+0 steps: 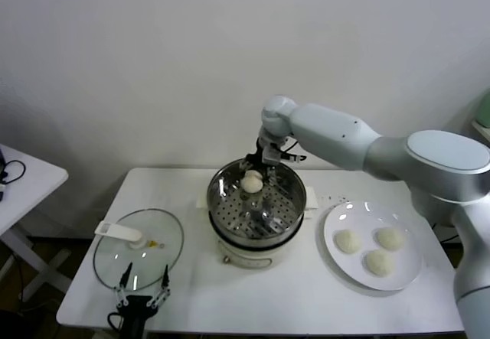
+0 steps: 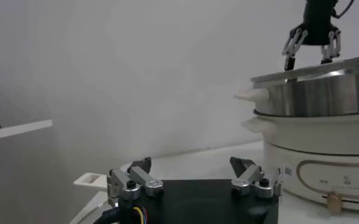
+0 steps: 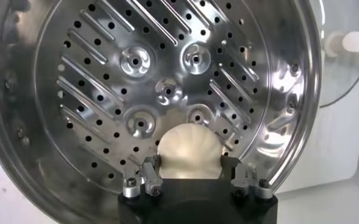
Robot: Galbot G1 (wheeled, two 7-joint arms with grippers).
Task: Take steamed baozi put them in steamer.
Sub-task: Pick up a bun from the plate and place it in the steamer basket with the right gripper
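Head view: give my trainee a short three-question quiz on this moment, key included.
1. How many baozi lie on the plate?
2. True or false: the right hand is over the steamer with a baozi between its fingers.
3. Where is the glass lid? A) on the steamer B) flat on the table, on the steamer's left C) on the plate

Key: 1. Three. 2. True; the right wrist view shows the bun between the fingers, above the perforated floor. 3. B, next to the idle, open left hand.
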